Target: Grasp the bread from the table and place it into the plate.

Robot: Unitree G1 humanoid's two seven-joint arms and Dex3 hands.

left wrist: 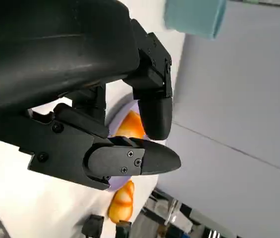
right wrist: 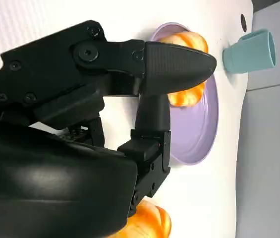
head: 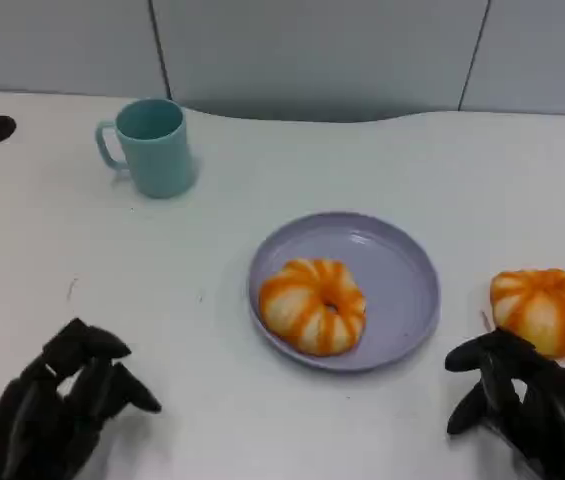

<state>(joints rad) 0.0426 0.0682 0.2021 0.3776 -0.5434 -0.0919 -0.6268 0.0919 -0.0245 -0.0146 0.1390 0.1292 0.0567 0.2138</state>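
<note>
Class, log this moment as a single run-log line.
bread: on plate | second bread: on table, by right hand | left hand: empty | right hand: empty

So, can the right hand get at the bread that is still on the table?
Probably yes. The right hand is nearly closed but sits right beside the bread on the table, with nothing between them. The plate, with another bread in it, lies off to the side, out of the way.
</note>
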